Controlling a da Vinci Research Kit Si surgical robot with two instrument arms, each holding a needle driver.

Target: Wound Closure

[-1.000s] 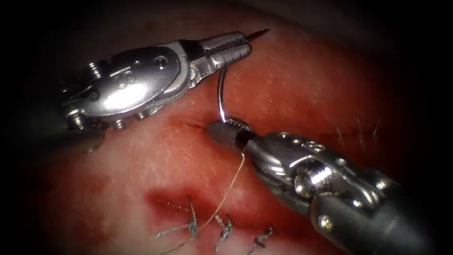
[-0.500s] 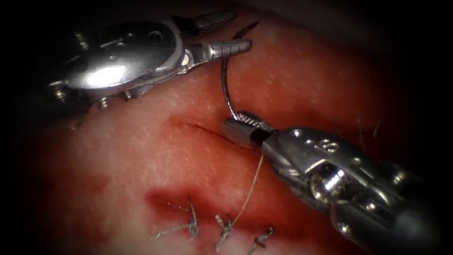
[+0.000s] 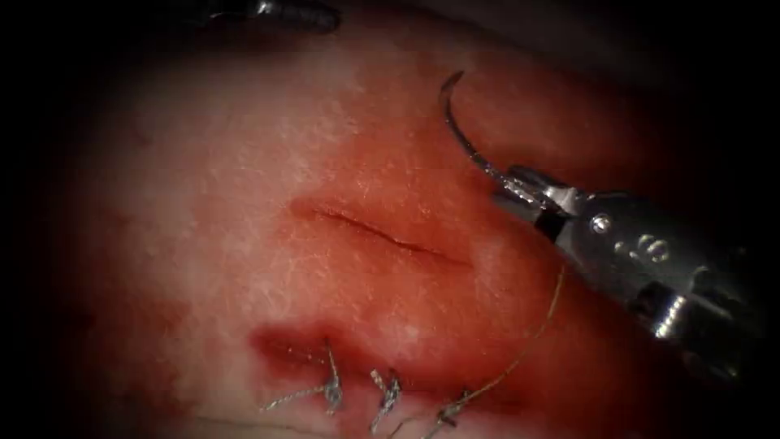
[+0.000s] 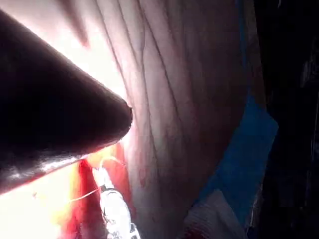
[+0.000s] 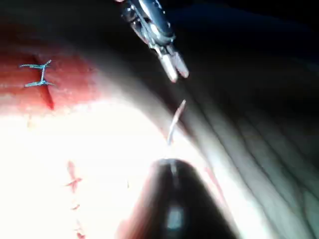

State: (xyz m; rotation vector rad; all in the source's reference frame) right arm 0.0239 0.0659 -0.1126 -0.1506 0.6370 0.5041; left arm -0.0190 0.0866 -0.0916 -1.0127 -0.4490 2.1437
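My right tool (image 3: 510, 185) is shut on the curved needle (image 3: 460, 130) near its tail end. The needle is free of the tissue (image 3: 244, 203), to the right of the cut (image 3: 382, 236), and arcs up to its point. Thread (image 3: 528, 349) trails from the right tool down to the stitched line below. My left tool (image 3: 325, 16) sits at the upper edge, left of the cut, and holds nothing. In the right wrist view its jaws (image 5: 177, 69) stand slightly apart beyond the needle (image 5: 175, 119). The left wrist view catches the right tool (image 4: 112, 201) past my dark shaft.
Three tied stitches (image 3: 386, 398) with short cut ends cross a lower wound, with red fluid (image 3: 284, 345) around them. Those stitches (image 5: 40, 74) also show in the right wrist view. A blue drape (image 4: 249, 149) lies beside the tissue.
The left tool opened, let go of the needle's point and withdrew up and left. The right tool carried the needle to the right of the cut, and the thread followed it.
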